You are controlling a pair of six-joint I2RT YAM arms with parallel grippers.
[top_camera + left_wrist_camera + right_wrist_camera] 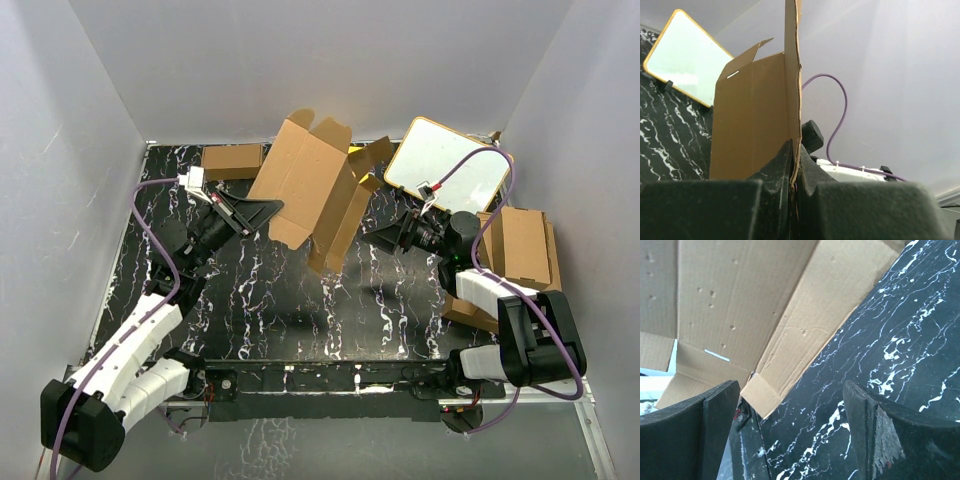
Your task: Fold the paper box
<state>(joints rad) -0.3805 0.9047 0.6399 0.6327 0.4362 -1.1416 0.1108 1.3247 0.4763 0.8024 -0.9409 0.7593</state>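
We see the paper box (pixel 310 190) partly unfolded and held up over the far half of the black marbled table (pixel 270 300), about midway between its left and right edges, with its flaps spread and 1 long flap hanging down toward the surface. We cannot tell whether that flap touches the surface. The left gripper (pixel 272 208) is clenched on the box's left panel. In the left wrist view the thin cardboard edge (pixel 752 120) stands upright, pinched between the 2 dark pads (pixel 777 170). The right gripper (pixel 372 232) sits just beside the box's right side with its jaws spread wide and nothing between them. From the right wrist view, the creased inner face of the box (pixel 740 295) and a lower flap lie just ahead of the fingers (pixel 715 415), above the table (pixel 900 315). A smaller brown carton (pixel 232 160) rests at the far edge, left of the box. A white sheet with a yellow rim (pixel 445 165) leans near the far right corner, and a pile of cardboard boxes (pixel 520 245) lies along the right edge.
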